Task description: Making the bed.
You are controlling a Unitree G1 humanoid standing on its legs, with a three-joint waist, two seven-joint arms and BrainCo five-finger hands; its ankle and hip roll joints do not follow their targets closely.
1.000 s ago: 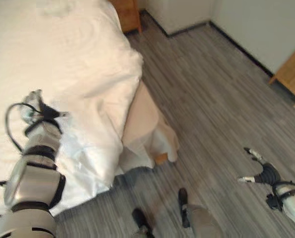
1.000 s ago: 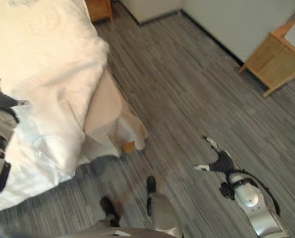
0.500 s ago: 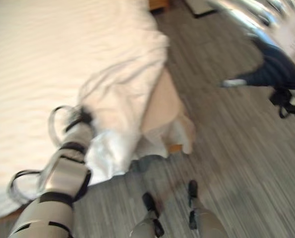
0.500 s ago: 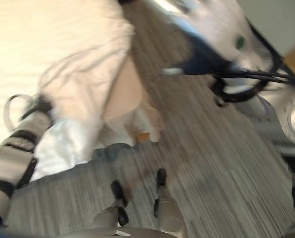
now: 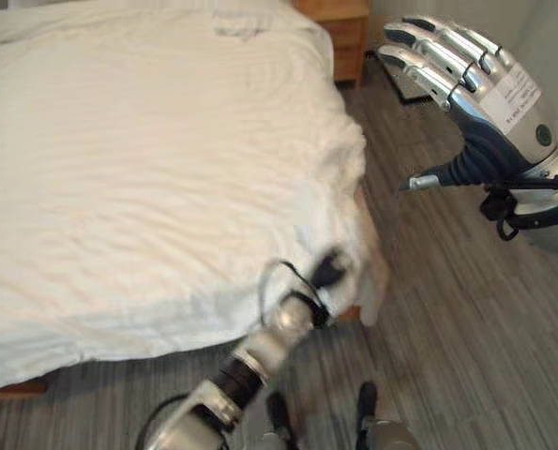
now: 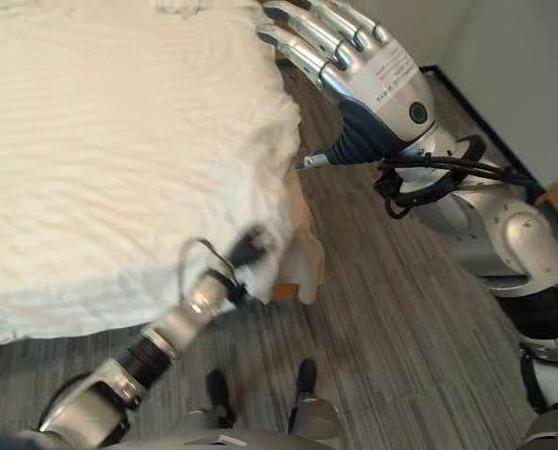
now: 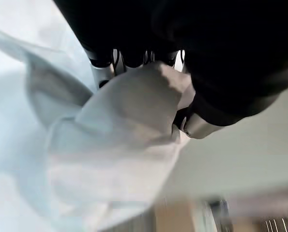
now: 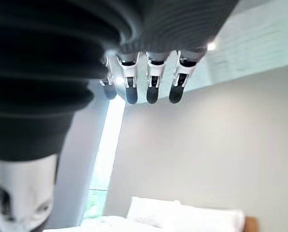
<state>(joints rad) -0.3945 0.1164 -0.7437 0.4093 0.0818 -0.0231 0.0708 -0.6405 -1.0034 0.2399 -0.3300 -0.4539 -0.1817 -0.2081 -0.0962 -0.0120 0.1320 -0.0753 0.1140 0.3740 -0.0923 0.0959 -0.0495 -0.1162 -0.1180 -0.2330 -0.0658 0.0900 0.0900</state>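
A white duvet (image 5: 138, 178) covers the bed (image 5: 16, 386) from its far end to the near edge, where it hangs over the side, and a pillow (image 8: 182, 215) lies at the head by a wooden nightstand (image 5: 339, 28). At the bed's near right corner the left hand (image 5: 327, 272) is clenched on a bunched fold of the duvet, the cloth wrapped between its fingers (image 7: 102, 72) and thumb. To the right, open grey plank floor (image 5: 466, 356) runs alongside the bed, and above it the right hand (image 6: 372, 80) is raised with fingers straight and spread, grasping nothing.
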